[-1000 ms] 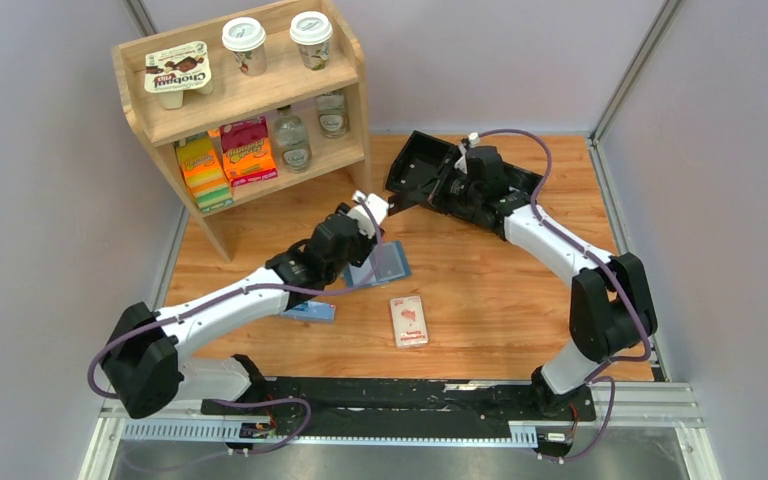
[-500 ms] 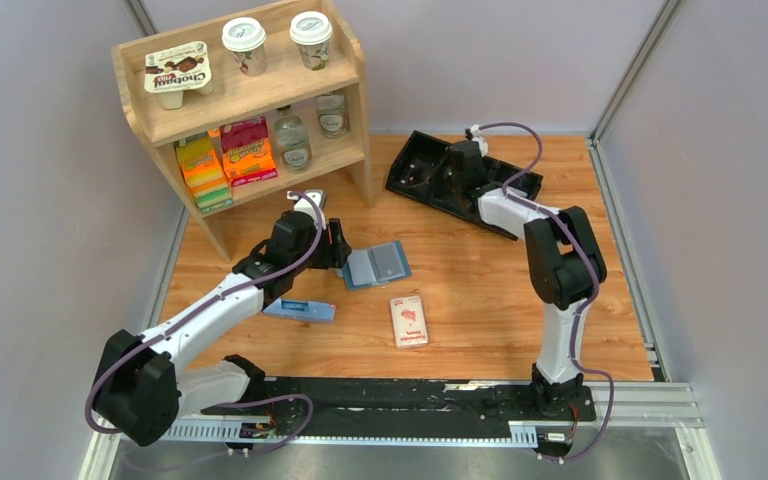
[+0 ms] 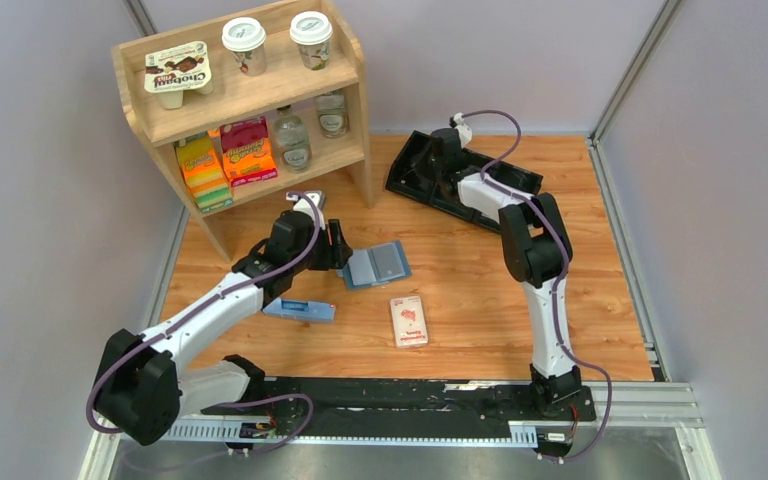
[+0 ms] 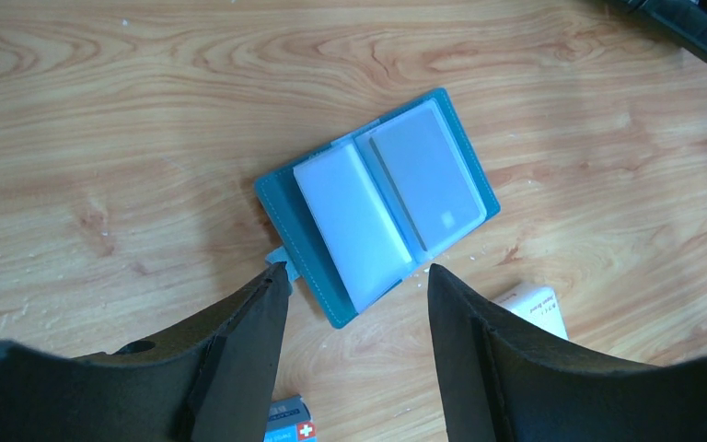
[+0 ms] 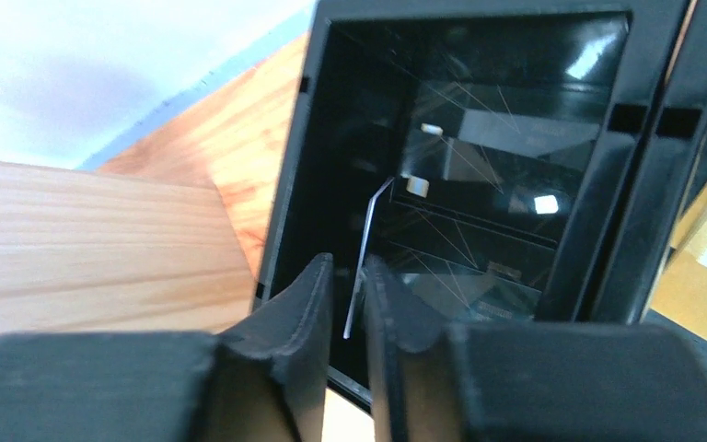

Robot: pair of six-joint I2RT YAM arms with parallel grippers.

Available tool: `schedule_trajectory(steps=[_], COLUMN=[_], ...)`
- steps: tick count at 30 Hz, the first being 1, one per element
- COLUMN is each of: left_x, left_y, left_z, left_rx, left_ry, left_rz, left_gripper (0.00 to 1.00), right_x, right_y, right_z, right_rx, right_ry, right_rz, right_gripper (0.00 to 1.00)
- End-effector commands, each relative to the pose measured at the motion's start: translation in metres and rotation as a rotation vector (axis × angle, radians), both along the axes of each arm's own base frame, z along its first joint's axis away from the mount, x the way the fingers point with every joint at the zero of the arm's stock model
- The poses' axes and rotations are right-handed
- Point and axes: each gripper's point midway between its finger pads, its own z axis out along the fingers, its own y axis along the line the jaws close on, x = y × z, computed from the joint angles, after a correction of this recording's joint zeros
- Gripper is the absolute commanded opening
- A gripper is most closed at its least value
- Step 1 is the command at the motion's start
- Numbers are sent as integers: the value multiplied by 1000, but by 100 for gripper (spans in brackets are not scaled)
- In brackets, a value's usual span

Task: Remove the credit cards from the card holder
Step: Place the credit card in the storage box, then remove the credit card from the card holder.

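Change since a sec ago: L gripper (image 4: 354,281) has backed off from above the card holder (image 4: 376,210) to its left side, jaws spread wide, nothing between them. Holder now lies flat and open on the table (image 4: 101,138), just ahead of the fingertips. One grey card (image 4: 423,177) sits in its right-hand panel; other panel shows only a pale sleeve. R gripper (image 5: 350,272) has shifted along the black tray (image 5: 479,92). Its jaws were pressed together, now parted to a slit w/ a thin card (image 5: 368,235) edge-on in the gap. Cannot tell if gripped or freed. Judgement: one card being delivered, at least one left to pull; approx half done.
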Motion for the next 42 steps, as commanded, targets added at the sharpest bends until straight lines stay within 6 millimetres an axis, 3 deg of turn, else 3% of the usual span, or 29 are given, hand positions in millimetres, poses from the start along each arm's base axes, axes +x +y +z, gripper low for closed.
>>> schedule_trajectory(steps=[1,2,10,15,20,25,29,34,42], left_x=[7,6,9,12,14,15,16,14,5], left_y=[-8,-7,-13,-25,-34,-30,-28,-24,-13], left_z=[17,17,29,27,11,-20,-45,-65,-92], left_rx=[-34,-25,-26,-40,-58,-15,17,65,129], left_ry=[-17,-10,0,46,124,243,319,365,445], left_rz=[-15,-16,-44,-84,-79,-35,-23,-13,16], left_gripper=[65,65,65,64,61,55,50,46,45], right_x=[2,-4,-41,-82,-136,-198,-236,-261,-267], right_y=[-2,-6,-43,-36,-14,22,43,57,67], right_z=[11,8,54,67,65,40,15,-10,-32], right_rx=[-57,-85,-251,-262,-204,-150,-159,-179,-237], right_ry=[-6,23,5,-5,24,90,131,169,199], right_rz=[-9,-13,-63,70,249,464,553,604,637], right_gripper=[27,29,62,69,66,59,56,53,52])
